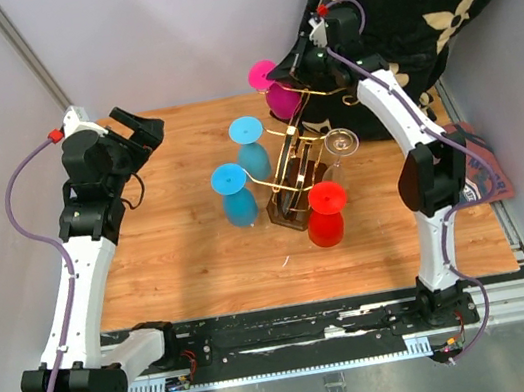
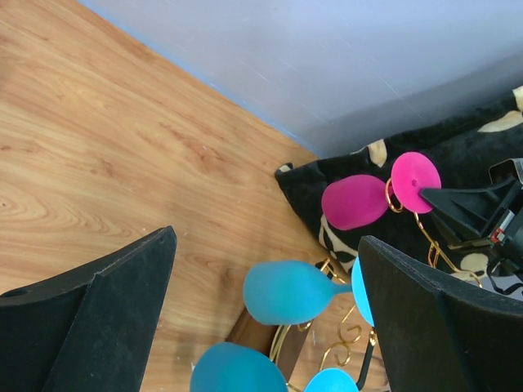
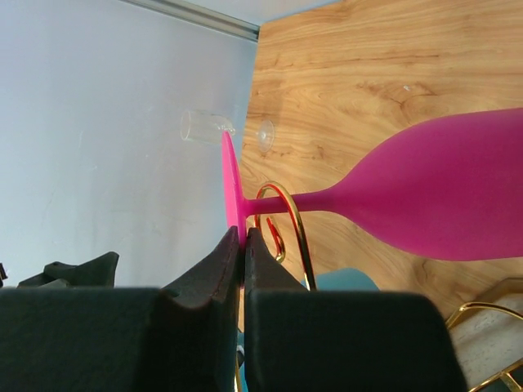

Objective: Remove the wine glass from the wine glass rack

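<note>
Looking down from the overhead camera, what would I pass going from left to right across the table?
left gripper → nearer blue glass → wine glass rack → clear glass

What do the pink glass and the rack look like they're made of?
The pink glass looks opaque and matte, evenly coloured: probably plastic or coated glass. The rack is thin shiny gold wire, likely metal, on a dark brown base, possibly wood.
</note>
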Action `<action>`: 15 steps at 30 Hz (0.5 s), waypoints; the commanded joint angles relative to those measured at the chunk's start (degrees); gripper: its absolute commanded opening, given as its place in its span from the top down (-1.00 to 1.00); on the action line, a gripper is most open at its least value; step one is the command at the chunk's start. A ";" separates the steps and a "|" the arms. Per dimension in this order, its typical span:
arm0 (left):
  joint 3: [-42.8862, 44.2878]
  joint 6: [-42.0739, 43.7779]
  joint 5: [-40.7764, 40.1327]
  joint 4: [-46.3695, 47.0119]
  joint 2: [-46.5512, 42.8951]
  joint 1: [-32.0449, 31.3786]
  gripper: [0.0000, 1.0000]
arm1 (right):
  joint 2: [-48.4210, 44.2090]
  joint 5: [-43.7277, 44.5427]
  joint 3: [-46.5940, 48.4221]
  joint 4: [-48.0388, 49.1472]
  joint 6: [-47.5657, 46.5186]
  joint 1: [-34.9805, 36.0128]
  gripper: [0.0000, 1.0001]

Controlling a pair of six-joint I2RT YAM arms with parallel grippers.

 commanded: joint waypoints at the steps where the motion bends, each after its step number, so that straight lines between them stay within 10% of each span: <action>1: -0.18 0.43 0.32 0.40 -0.49 -0.26 -0.99 | -4.30 0.84 -2.70 3.18 0.14 -1.39 0.99; 15: 7.37 2.47 0.70 -5.48 4.79 -0.26 -0.99 | -19.44 -5.73 -20.14 8.15 -1.94 -1.06 0.99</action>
